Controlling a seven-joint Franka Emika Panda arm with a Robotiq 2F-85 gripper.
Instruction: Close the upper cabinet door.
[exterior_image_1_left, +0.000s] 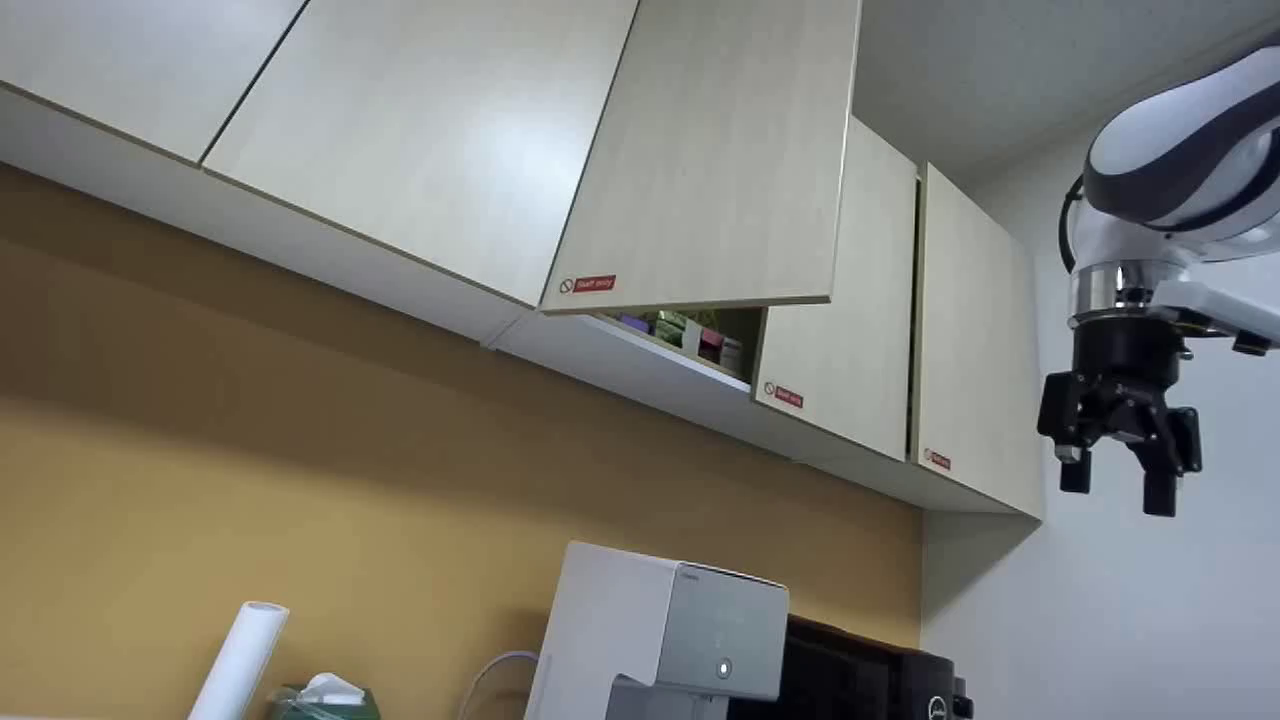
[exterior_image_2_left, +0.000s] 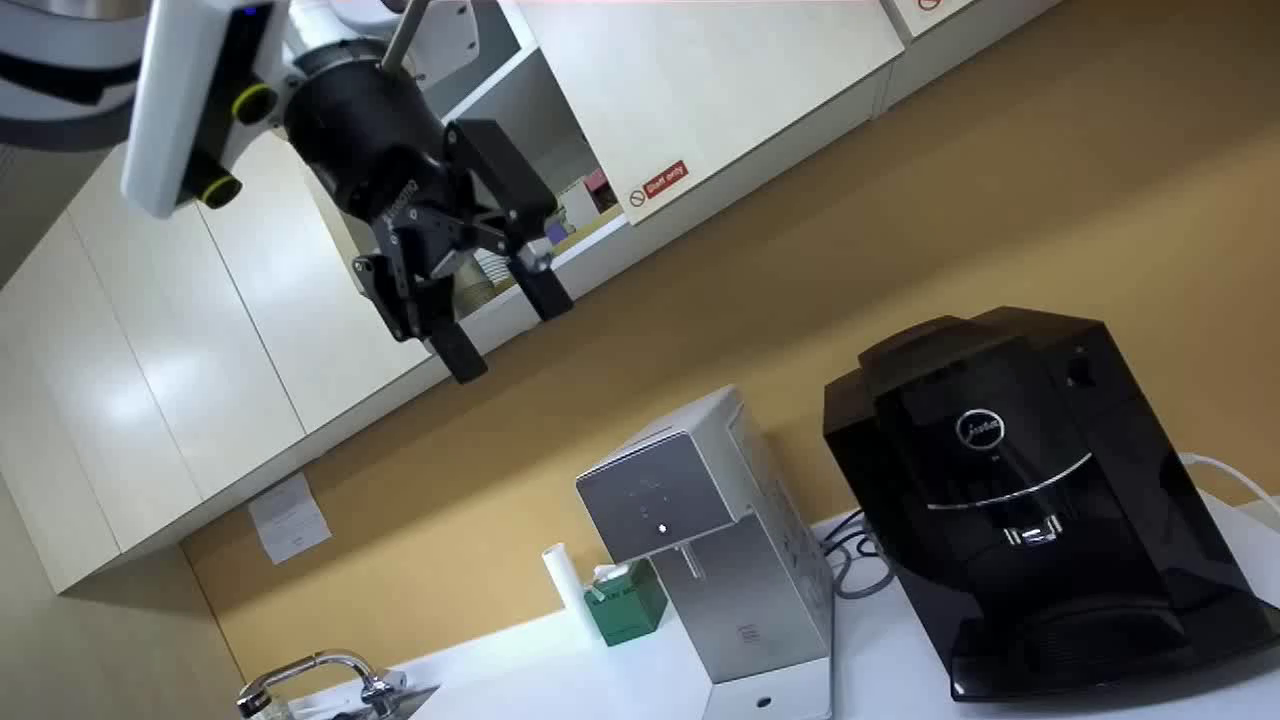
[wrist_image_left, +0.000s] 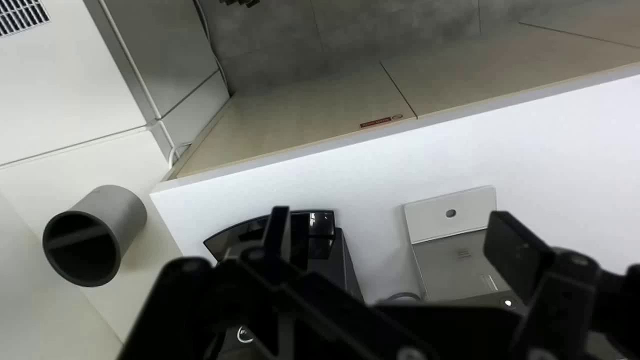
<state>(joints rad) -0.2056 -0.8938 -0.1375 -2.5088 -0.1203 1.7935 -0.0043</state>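
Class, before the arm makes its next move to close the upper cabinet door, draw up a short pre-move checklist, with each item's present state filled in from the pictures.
1. Upper cabinet door shut: not ok; in an exterior view it stands swung outward.
2. Pincer unloaded: ok; its jaws are apart with nothing held between them.
3. Pincer set against the door: not ok; it hangs apart from it.
4. Cabinet contents clear of the door's path: cannot tell; the door hides part of them.
5. Water dispenser clear of the door's swing: ok, it seems; the door's lower edge is above it.
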